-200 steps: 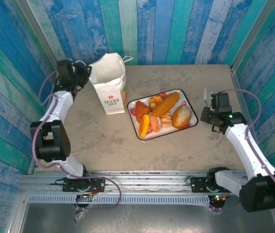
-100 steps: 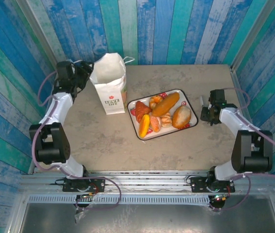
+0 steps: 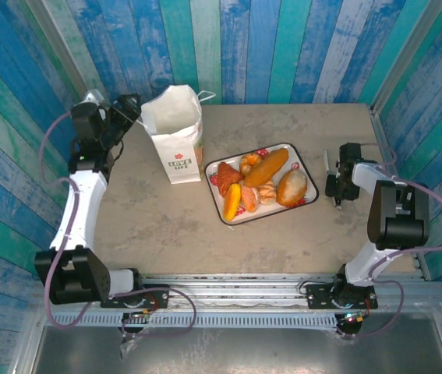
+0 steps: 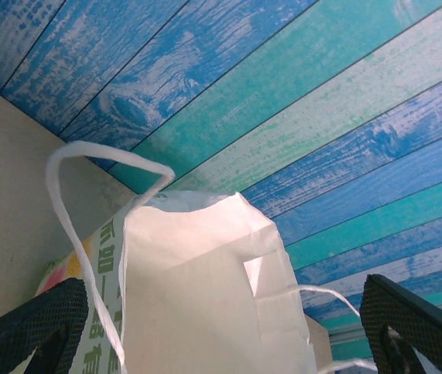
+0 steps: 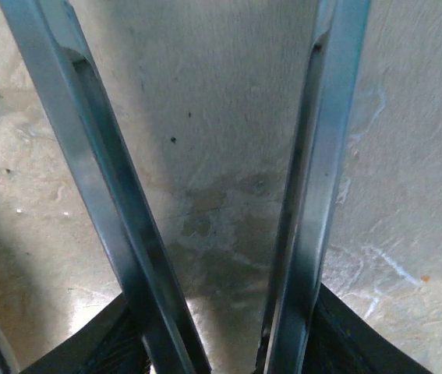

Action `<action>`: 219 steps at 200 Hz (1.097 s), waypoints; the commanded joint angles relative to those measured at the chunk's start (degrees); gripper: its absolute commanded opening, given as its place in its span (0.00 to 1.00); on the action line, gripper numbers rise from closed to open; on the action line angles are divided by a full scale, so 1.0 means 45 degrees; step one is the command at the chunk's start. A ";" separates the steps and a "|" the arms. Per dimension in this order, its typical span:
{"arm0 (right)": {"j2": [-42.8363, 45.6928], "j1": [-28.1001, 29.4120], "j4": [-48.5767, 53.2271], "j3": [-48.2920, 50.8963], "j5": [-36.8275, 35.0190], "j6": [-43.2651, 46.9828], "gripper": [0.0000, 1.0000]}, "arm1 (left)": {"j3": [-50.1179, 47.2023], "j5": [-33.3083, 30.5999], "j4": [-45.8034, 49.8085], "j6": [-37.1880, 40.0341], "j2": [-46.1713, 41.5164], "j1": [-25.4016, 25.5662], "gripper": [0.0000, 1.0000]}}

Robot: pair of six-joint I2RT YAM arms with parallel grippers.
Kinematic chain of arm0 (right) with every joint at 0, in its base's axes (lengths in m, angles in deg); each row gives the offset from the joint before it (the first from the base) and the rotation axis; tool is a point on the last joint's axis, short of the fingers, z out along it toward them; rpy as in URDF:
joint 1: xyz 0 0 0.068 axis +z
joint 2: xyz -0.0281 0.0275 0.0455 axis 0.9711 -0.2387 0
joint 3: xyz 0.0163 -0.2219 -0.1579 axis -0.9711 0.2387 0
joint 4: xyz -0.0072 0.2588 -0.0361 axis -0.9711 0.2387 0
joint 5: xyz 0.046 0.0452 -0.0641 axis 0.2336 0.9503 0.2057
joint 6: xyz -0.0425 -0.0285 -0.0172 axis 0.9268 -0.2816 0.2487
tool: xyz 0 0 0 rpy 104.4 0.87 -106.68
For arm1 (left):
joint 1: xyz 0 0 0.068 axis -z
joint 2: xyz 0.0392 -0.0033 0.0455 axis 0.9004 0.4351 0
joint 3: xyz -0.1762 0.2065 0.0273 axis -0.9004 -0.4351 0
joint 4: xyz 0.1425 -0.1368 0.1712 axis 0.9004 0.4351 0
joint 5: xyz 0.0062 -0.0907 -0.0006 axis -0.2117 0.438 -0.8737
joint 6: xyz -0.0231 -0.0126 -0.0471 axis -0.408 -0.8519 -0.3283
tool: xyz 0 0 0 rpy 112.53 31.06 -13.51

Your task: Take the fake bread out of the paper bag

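Weathered planks (image 3: 283, 47) painted blue and teal wall in a mottled, matte beige table (image 3: 166, 234).

The left arm stretches up along the left-hand wall, its wrist bent toward the middle of the table. The left gripper (image 3: 125, 107) stands wide, and its dark, mesh-textured pads (image 4: 37, 323) sit at opposite edges of the wrist view with nothing gripped. The right arm is folded tight at the elbow, its wrist turned down. The right gripper (image 3: 332, 183) is narrowly parted, and its dark fingers are around metal tongs, whose two smooth arms show just over the stained tabletop (image 5: 221, 101).

Just ahead of the left gripper (image 4: 221, 312), between its spread fingers but apart from them, stands the paper bag (image 3: 175, 132). It is tall, white and creased, with a red logo and dark lettering on its front. From the left wrist, the bag's (image 4: 205, 288) creased, open top and printed side panel show. Whether anything lies inside cannot be told.

To the left of the right gripper and near it lies a rounded-rectangle white tray (image 3: 312, 181) with a dark rim. The fake bread (image 3: 263, 183) is heaped on it: glossy orange, golden-brown and reddish loaves and rolls, one long, one pale and round.

A thin white cord handle (image 4: 68, 202) loops off the bag toward the left gripper.
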 commanded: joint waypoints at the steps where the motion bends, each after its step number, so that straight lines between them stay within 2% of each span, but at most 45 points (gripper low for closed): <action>1: -0.0438 -0.0104 0.0531 -0.0186 -0.0250 -0.0097 0.57 | -0.0352 0.0063 0.0484 0.0616 -0.1375 -0.0054 0.94; 24: -0.0427 -0.0102 0.0524 0.0027 -0.0300 -0.0222 0.60 | -0.0613 -0.0398 0.0840 0.1097 -0.2337 -0.0052 0.94; 39: -0.0276 -0.0106 0.0528 0.0179 -0.0246 -0.0315 0.90 | -0.0888 -0.1033 0.1042 0.1431 -0.3050 -0.0052 0.94; 48: -0.0123 -0.0106 0.0539 0.0261 -0.0205 -0.0328 1.00 | -0.1105 -0.1505 0.1139 0.1658 -0.3518 -0.0052 0.94; 79: 0.0653 -0.0098 0.0836 0.0449 -0.0332 -0.0511 1.00 | -0.2086 -0.3313 0.1208 0.2346 -0.5112 -0.0052 0.94; 123: 0.2601 -0.0116 0.1906 0.0563 -0.1482 -0.1122 1.00 | -0.4031 -0.5220 0.0780 0.3316 -0.7078 -0.0042 0.94; 170: 0.5229 -0.0184 0.2086 0.0960 -0.1798 -0.2121 1.00 | -0.7610 -0.6359 -0.1661 0.3604 -0.8055 -0.0052 0.94; 202: 0.6442 -0.0242 0.2037 0.1255 -0.2423 -0.2453 1.00 | -0.9878 -0.7459 -0.3578 0.3557 -0.7852 -0.0047 0.94; 219: 0.7085 -0.0247 0.1860 0.1614 -0.2711 -0.2654 1.00 | -1.0703 -0.7569 -0.4748 0.4079 -0.7451 -0.0033 0.94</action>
